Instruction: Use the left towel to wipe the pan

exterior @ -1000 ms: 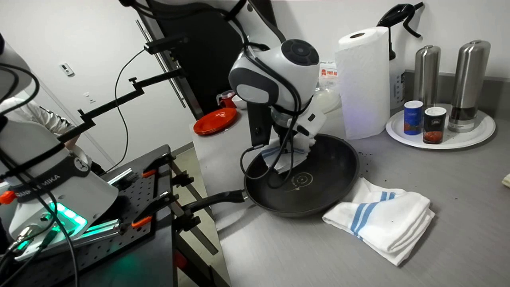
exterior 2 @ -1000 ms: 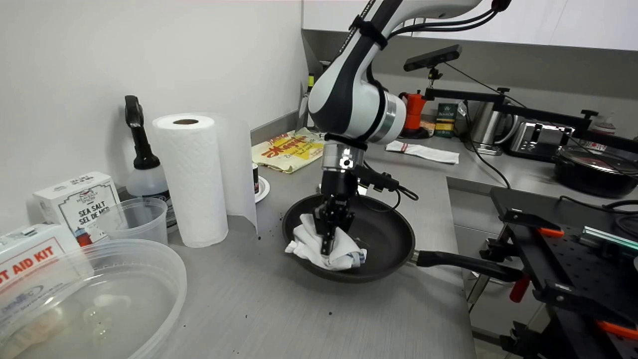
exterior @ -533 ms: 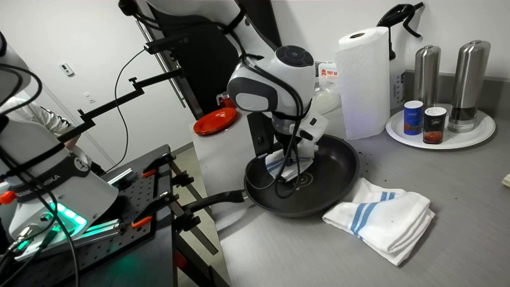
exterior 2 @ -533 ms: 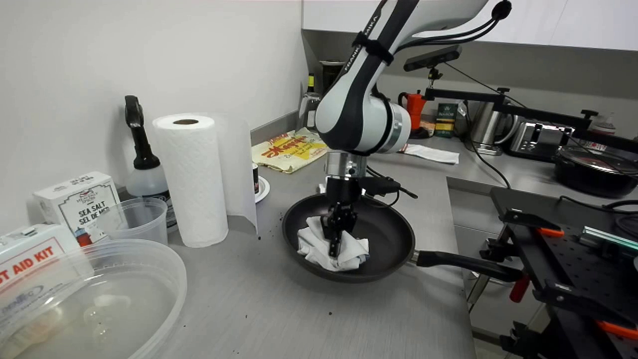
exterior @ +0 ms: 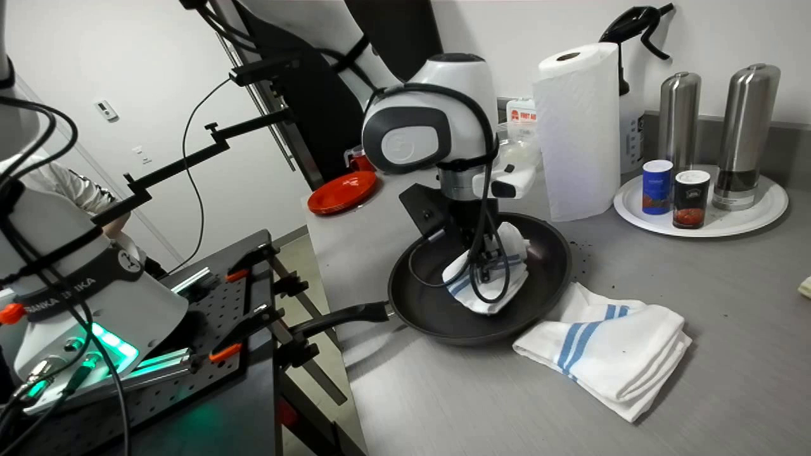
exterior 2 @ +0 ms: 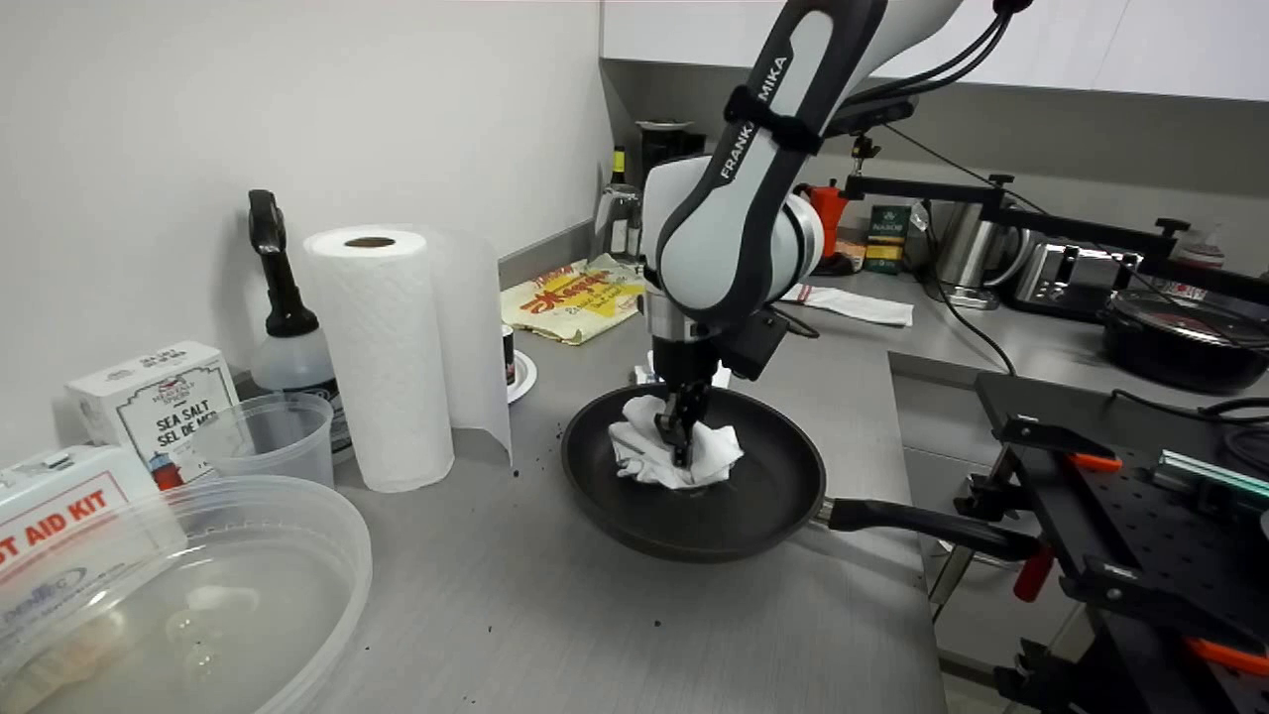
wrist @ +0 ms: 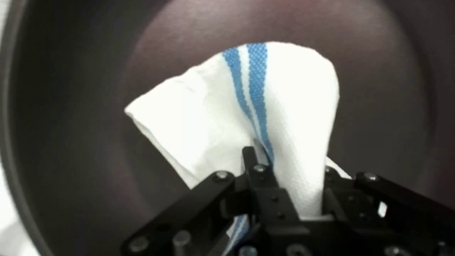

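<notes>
We see the gripper clutching a towel in the pan; only an exterior view shows cupboards above the surface.

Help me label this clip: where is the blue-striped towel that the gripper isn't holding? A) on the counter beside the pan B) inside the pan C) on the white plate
A: in an exterior view the folded towel lies on the counter beside the pan.
</notes>
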Robot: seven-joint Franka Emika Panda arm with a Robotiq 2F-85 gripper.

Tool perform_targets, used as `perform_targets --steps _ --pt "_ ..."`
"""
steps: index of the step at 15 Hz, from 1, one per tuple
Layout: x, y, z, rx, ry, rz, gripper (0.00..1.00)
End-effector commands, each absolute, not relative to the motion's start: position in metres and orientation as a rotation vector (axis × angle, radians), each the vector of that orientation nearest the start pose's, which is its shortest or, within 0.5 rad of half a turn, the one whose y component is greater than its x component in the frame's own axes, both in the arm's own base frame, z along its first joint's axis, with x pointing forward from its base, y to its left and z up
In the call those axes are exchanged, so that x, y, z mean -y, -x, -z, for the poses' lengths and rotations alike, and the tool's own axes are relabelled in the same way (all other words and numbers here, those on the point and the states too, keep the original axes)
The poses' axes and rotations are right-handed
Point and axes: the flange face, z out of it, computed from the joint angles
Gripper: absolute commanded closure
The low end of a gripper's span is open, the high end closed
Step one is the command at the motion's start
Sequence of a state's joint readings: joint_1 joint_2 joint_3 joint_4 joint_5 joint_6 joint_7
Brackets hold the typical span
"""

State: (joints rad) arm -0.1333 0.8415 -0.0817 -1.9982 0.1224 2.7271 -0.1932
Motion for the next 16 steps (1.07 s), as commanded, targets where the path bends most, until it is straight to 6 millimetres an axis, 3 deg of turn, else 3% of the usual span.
perform_targets --steps 1,5,12,14,16 --pt "0.135 -0.547 -0.04 -0.113 3.312 -0.13 0.95" --pt "0.138 -0.553 -0.052 -0.038 3.449 -0.076 0.95" --pt "0.114 -0.565 -0.082 0.091 3.466 -0.016 0.95" --pt "0.1 -0.571 -0.095 0.103 3.393 0.016 0.95" --pt "0.073 -0.584 -0.113 0.125 3.311 0.091 0.95"
